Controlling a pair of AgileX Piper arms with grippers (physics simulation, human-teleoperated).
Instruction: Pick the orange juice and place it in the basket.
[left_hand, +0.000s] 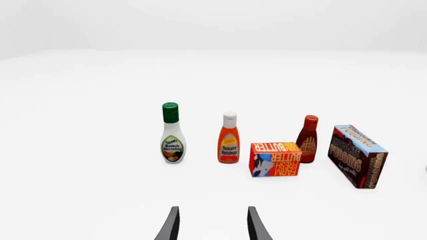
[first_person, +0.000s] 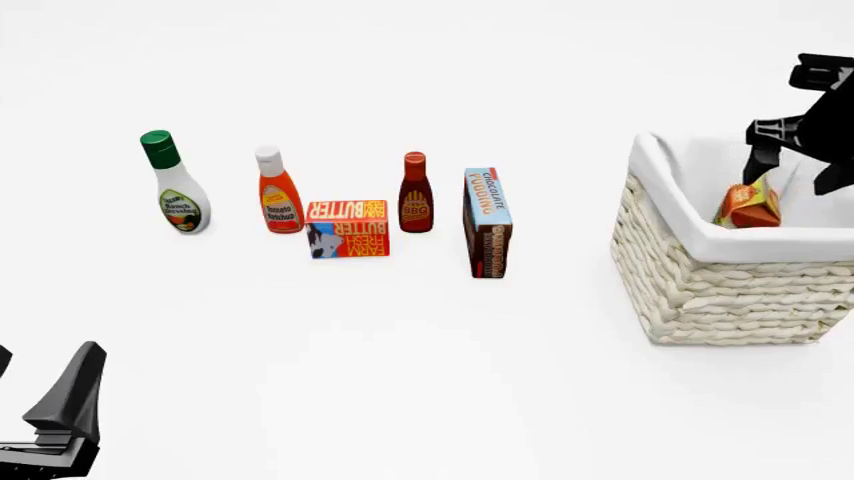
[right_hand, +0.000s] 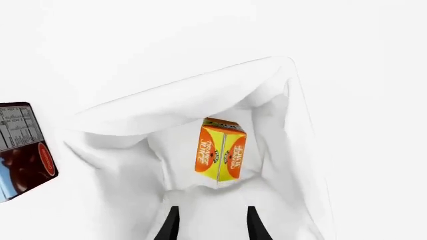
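Resting inside the basket (first_person: 694, 290) near the worktop's right edge, orange juice (right_hand: 221, 149) released below the empty, parted right gripper (right_hand: 210, 222); left gripper (left_hand: 212, 224) likewise parted, empty.

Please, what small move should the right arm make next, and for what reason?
Probably lift the right gripper straight up, away from the basket. The orange juice already sits inside the white lining, and the open fingers are apart from it, so the placing looks done. The left gripper is open near nothing.
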